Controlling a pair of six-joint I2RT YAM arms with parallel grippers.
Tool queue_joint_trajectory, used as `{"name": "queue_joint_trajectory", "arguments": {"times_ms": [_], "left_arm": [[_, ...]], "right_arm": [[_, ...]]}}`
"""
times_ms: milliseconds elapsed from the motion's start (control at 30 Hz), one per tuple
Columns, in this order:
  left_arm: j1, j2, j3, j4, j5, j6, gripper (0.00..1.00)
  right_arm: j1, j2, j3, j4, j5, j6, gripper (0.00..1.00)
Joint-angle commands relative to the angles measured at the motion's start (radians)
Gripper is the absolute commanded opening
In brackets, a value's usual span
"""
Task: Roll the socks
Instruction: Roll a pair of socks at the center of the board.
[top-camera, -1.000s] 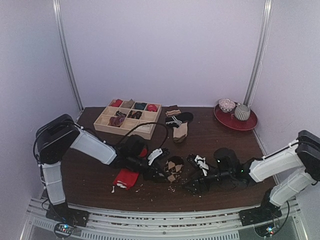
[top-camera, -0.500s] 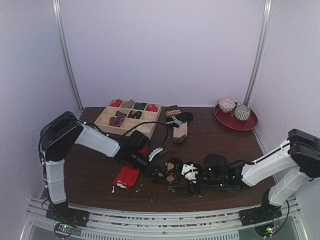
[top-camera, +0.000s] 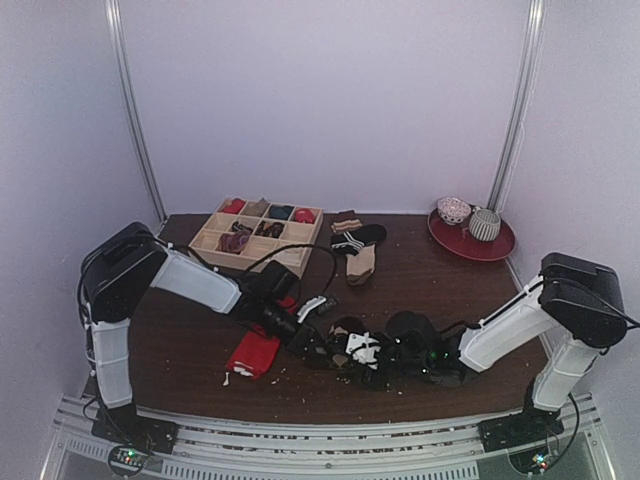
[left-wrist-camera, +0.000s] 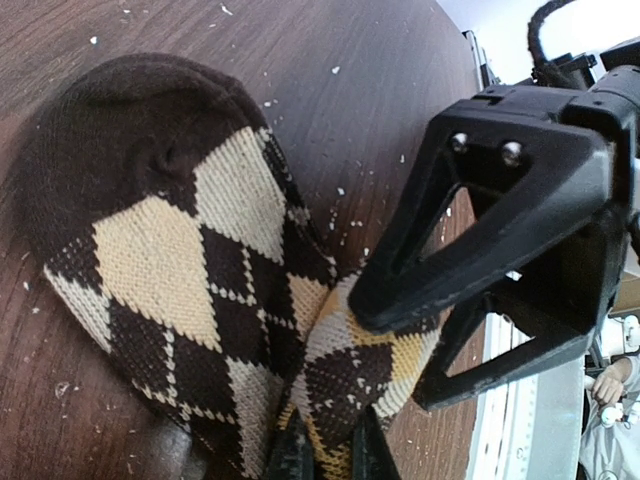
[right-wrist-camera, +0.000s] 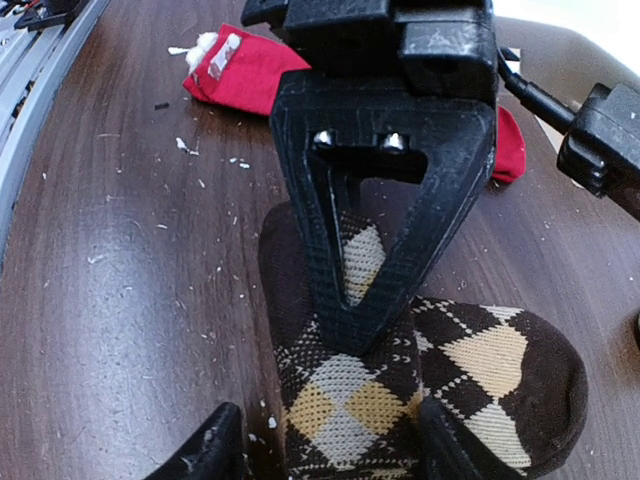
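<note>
Nearest: one argyle sock (left-wrist-camera: 180, 270), one red sock (top-camera: 252, 355); farther, one box (top-camera: 240, 262).

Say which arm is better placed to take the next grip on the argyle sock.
Probably right: the right gripper is open, fingers either side of the argyle sock; the left gripper is shut on that sock.

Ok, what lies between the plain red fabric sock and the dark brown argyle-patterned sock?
The black left gripper, shut on the argyle sock, fills the stretch up to the red sock, as the right wrist view shows.
</note>
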Motion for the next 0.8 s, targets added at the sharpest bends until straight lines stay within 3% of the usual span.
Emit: {"name": "queue_joint_trajectory", "arguments": {"times_ms": [0,167,333,367,600,767], "left_arm": [[-0.005,0.084,-0.049,-0.225,-0.097,0.023,0.0],[-0.004,0.075,-0.036,-0.227,-0.116,0.026,0.0],[-0.005,-0.002,-0.008,-0.192,-0.171,0.031,0.19],[-0.005,-0.027,0.0,-0.178,-0.191,0.03,0.25],[-0.005,-0.238,-0.046,0.028,-0.317,0.072,0.94],[-0.043,-0.418,-0.257,0.319,-0.348,0.205,0.98]], "right_arm": [[0.005,0.027,0.011,-0.008,-0.002,0.077,0.54],[0.006,0.048,0.03,-0.043,-0.021,0.118,0.27],[-0.023,0.077,0.036,-0.087,-0.075,0.226,0.0],[-0.029,0.079,0.027,-0.085,-0.089,0.258,0.0],[-0.072,0.08,-0.051,-0.067,-0.22,0.476,0.0],[-0.103,0.119,-0.093,-0.042,-0.311,0.602,0.0]]}}
